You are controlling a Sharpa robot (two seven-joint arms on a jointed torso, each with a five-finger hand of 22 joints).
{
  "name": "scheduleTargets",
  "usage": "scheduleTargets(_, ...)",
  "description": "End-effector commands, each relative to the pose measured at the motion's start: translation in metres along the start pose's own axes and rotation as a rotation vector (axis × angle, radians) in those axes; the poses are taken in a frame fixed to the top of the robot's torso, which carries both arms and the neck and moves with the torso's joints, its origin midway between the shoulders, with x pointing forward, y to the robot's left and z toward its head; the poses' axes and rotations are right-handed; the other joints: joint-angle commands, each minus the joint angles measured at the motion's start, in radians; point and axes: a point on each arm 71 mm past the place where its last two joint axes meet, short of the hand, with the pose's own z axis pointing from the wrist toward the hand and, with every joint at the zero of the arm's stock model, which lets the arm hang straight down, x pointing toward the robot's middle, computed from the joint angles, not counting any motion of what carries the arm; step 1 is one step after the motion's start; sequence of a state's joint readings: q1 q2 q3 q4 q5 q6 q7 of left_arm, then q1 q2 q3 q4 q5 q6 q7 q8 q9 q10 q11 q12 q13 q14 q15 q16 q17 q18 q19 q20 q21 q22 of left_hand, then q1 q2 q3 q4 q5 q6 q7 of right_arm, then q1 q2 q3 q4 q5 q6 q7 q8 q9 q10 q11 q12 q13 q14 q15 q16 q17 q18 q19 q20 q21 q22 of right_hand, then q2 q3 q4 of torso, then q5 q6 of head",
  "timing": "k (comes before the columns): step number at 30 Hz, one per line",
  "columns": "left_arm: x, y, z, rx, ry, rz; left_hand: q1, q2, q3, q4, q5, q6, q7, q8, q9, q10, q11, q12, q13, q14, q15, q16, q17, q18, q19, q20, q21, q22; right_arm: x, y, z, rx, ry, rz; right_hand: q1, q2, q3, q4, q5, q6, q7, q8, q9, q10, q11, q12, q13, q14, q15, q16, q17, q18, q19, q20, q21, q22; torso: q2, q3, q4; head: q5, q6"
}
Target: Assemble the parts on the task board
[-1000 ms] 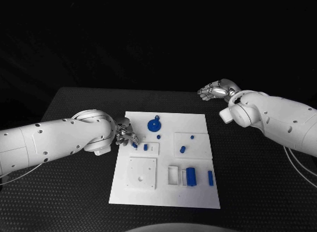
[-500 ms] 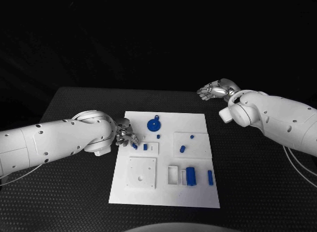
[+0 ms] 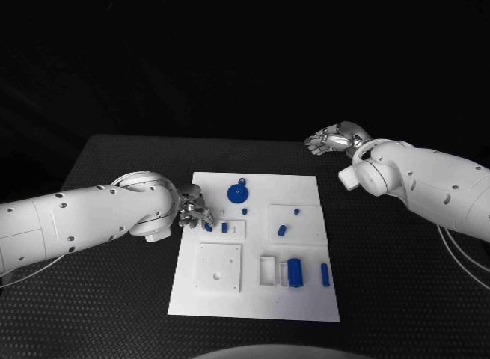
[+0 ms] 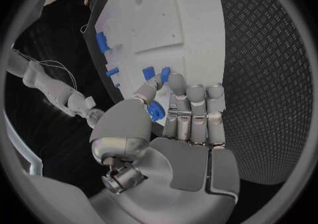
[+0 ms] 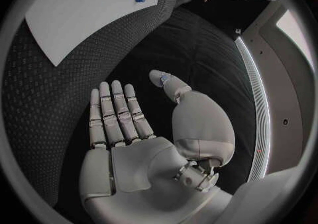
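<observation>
Task board (image 3: 256, 299) half-filled; left hand (image 3: 193, 211) pinches a blue part (image 4: 155, 111), right hand (image 3: 333, 139) released, idle. Thin fingertip pinch could drop it.

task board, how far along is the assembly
Several blue parts already sit in sockets on the task board. The left hand pinches a small blue part at the board's left edge. The right hand waits open off the board. The blue disc looks seated.
</observation>
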State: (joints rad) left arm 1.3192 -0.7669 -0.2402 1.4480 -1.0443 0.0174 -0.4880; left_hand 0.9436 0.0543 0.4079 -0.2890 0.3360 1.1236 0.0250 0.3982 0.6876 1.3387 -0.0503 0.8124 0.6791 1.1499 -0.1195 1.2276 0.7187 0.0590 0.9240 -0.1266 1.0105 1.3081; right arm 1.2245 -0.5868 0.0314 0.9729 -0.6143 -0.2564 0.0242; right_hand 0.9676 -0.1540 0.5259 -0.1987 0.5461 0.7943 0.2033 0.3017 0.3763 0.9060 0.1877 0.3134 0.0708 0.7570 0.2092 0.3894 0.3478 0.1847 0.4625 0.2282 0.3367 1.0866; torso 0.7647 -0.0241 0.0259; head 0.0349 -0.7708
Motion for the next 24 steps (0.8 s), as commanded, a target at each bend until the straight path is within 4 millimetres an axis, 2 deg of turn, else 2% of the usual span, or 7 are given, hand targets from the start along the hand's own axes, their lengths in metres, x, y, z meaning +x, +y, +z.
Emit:
scheduleTargets(1, 0.0027, -0.0016, -0.0001, 0.001, 0.023, 0.024, 0.032, 0.02, 0.007, 0.001, 0.003, 0.01, 0.0, 0.005, 0.094, 0.035, -0.028, 0.002, 0.001, 0.009, -0.018, 0.004, 0.001, 0.005, 0.006, -0.1, 0.004, 0.009, 0.0009, 0.0, -0.0001, -0.005, 0.015, 0.002, -0.006, 0.004, -0.007, 0.0, 0.005, -0.007, 0.008, 0.003, -0.002, -0.001, 0.002, -0.002, -0.002, -0.009, -0.001, 0.004, -0.001, -0.014, -0.006, 0.002, -0.003, 0.001, 0.0, -0.0004, 0.0005, 0.0, 0.0)
scheduleTargets(6, 0.0025, -0.0021, 0.0003, 0.001, 0.022, 0.025, 0.032, 0.021, 0.008, 0.001, 0.003, 0.01, 0.0, 0.005, 0.094, 0.035, -0.028, 0.002, 0.001, 0.009, -0.019, 0.004, 0.001, 0.005, 0.007, -0.1, 0.004, 0.009, 0.001, 0.0001, -0.0002, -0.005, 0.016, 0.002, -0.006, 0.005, -0.007, 0.0, 0.005, -0.007, 0.008, 0.003, -0.002, -0.002, 0.002, -0.001, -0.002, -0.009, -0.001, 0.004, -0.002, -0.014, -0.006, 0.002, -0.004, 0.001, 0.0, -0.0009, 0.0009, -0.002, 0.004)
scheduleTargets(19, 0.0014, -0.0035, 0.002, 0.001, 0.014, 0.021, 0.026, 0.019, 0.005, 0.005, 0.002, 0.008, 0.001, 0.0, 0.093, 0.036, -0.027, 0.001, 0.002, 0.01, -0.02, 0.005, 0.0, 0.005, 0.009, -0.101, 0.004, 0.01, 0.0015, 0.0004, -0.0004, -0.007, 0.017, 0.002, -0.006, 0.005, -0.007, 0.0, 0.005, -0.007, 0.008, 0.003, -0.002, -0.002, 0.002, -0.001, -0.002, -0.01, -0.001, 0.004, -0.002, -0.014, -0.006, 0.002, -0.005, 0.001, 0.0, -0.0006, 0.0002, 0.0, 0.002)
scheduleTargets(24, 0.0016, -0.0047, 0.0026, 0.006, 0.014, 0.012, -0.002, 0.008, -0.005, 0.018, -0.019, 0.013, 0.001, -0.007, 0.093, 0.04, -0.027, 0.0, 0.003, 0.013, -0.023, 0.005, -0.001, 0.005, 0.012, -0.103, 0.003, 0.009, 0.0011, 0.0002, -0.0004, -0.006, 0.016, 0.002, -0.006, 0.004, -0.008, 0.0, 0.005, -0.007, 0.008, 0.003, -0.002, -0.002, 0.002, -0.001, -0.002, -0.01, -0.001, 0.004, -0.002, -0.014, -0.006, 0.003, -0.005, 0.002, 0.001, 0.0004, -0.0002, 0.0, 0.001)
